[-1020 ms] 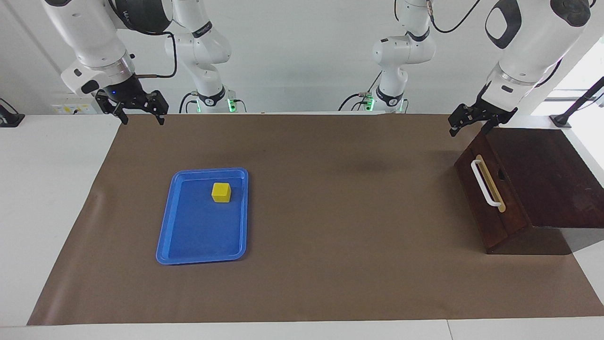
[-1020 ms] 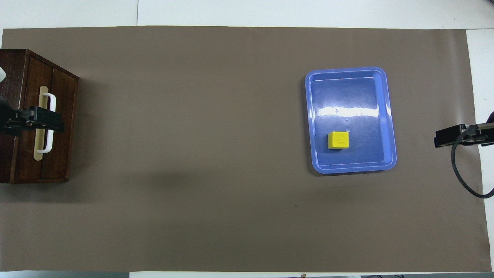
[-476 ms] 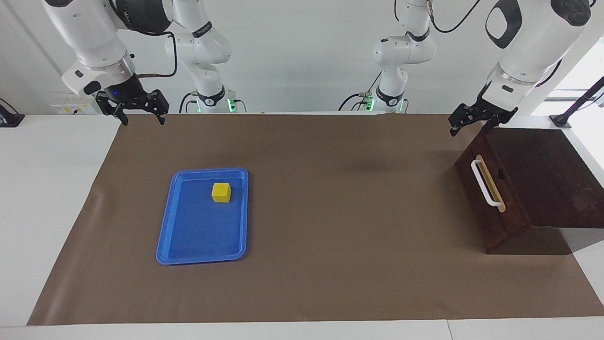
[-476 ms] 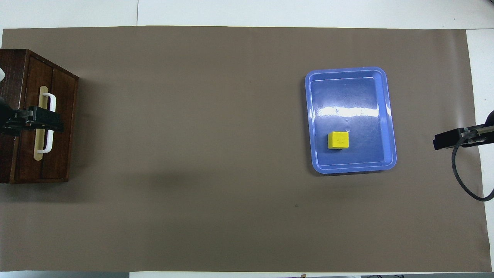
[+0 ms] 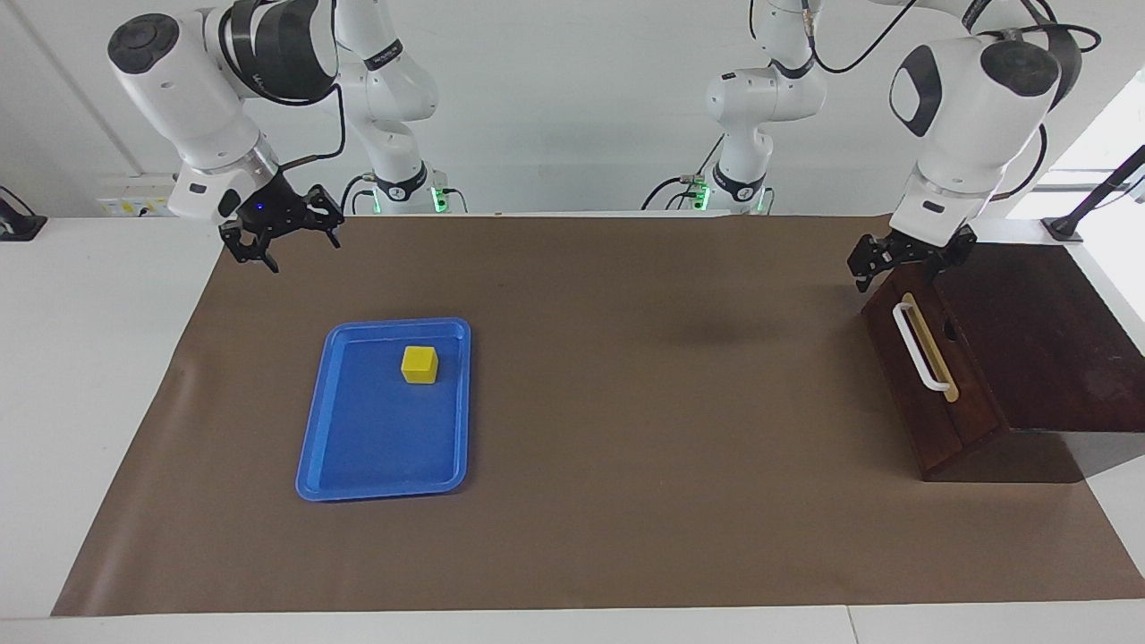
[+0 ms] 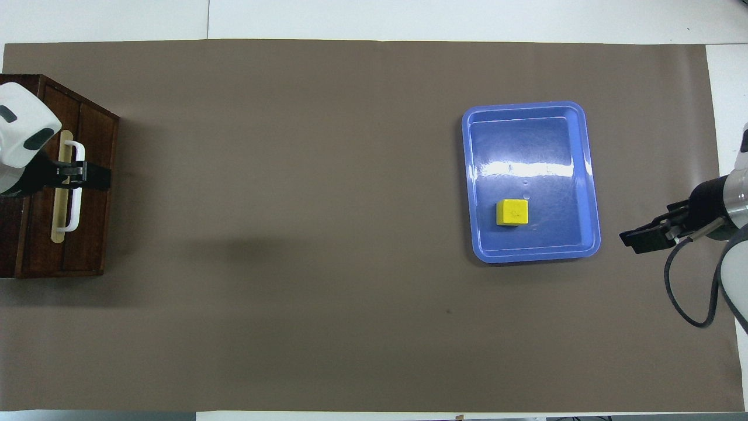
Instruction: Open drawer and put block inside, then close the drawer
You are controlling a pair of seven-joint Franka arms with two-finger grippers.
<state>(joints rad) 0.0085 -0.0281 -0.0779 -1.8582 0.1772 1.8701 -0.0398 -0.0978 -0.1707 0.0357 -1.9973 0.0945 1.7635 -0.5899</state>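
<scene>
At the left arm's end of the table: drawer (image 5: 926, 358), shut, white handle (image 5: 921, 347) untouched. Left gripper (image 5: 903, 266), jaws spread, empty, over the drawer front's upper edge near the handle. Block (image 5: 419, 364) on blue tray (image 5: 358, 465), toward the right arm's end. Right gripper (image 5: 282, 234), jaws spread, empty, over the mat (image 5: 626, 447) beside the tray. Step judged: approach to opening. Next: left gripper lowers astride the handle, closes, pulls.
</scene>
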